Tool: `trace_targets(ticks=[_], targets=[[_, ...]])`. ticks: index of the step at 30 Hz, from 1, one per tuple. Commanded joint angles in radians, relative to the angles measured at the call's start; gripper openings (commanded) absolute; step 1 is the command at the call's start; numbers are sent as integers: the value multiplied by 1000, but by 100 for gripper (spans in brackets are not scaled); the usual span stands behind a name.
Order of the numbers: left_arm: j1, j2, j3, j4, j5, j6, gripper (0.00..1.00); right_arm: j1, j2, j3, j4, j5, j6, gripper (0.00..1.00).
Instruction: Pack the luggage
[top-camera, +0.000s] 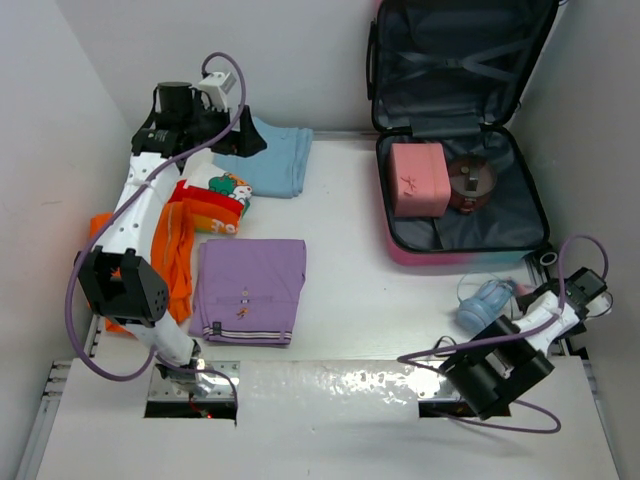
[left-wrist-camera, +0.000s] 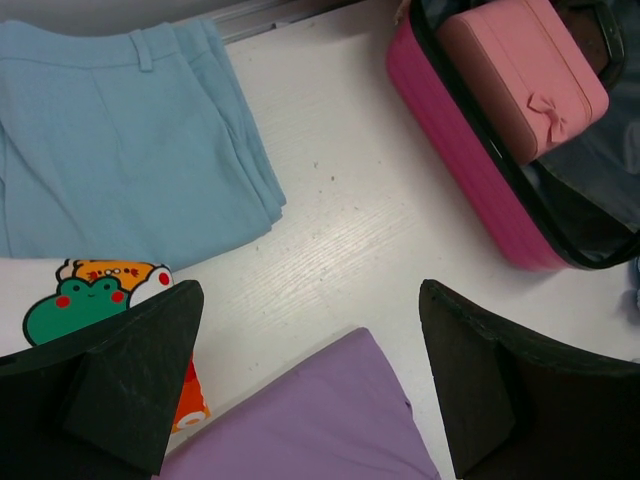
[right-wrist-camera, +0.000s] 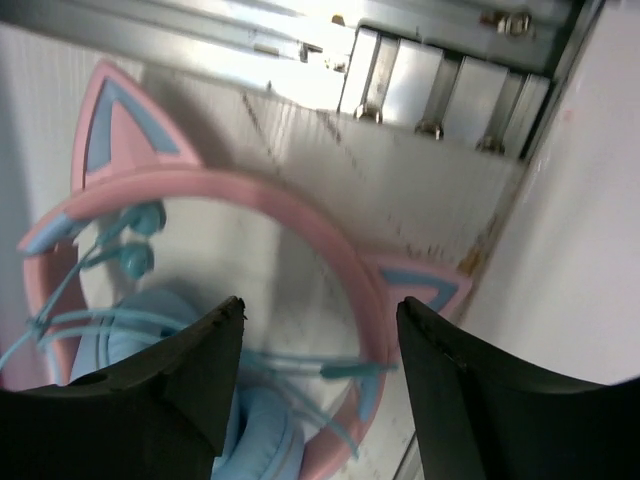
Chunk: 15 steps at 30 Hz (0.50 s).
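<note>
Luggage open at the surface's far right, holding only a pink case and a dark round item. Purple garment, blue trousers and headphones not yet packed. My left pincer is released and empty. Right pincer jaws are apart, straddling the headband, no grip.

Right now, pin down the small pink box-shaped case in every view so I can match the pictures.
Top external: pink case, upper right, inside the open suitcase's lower half.
Left wrist: top right corner, in the suitcase, bow facing up.
Right wrist: not in it; only cat-ear headphones show.
Shared landmark: the suitcase's pink wall, in the top and left wrist views.
</note>
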Motion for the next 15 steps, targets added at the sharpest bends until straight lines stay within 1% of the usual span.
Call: trace_targets(ticks=[1, 2, 5, 6, 7, 8, 9, 11, 12, 15], targets=[[3, -42, -12, 3, 24, 14, 85, -10, 50, 41, 127, -10, -100, 64], [1, -44, -15, 0, 24, 14, 85, -10, 60, 42, 137, -21, -123, 67], [3, -44, -13, 1, 23, 6, 85, -10, 77, 32, 162, -15, -165, 70], [1, -44, -12, 3, 24, 2, 85, -9, 83, 21, 185, -10, -185, 75], [3, -44, -10, 3, 26, 3, 85, -8, 96, 15, 200, -9, -191, 76], [3, -44, -6, 0, 27, 5, 85, -8, 114, 9, 226, -24, -197, 77], [3, -44, -6, -2, 26, 12, 85, -8, 164, 13, 234, -74, -206, 77], [6, -44, -4, -6, 15, 20, 85, -8, 209, 28, 257, -92, -208, 76], [7, -45, -4, -6, 7, 23, 85, -8, 238, 33, 265, -101, -214, 72], [14, -41, -1, 1, 7, 17, 85, -4, 263, 39, 300, -129, -219, 69]])
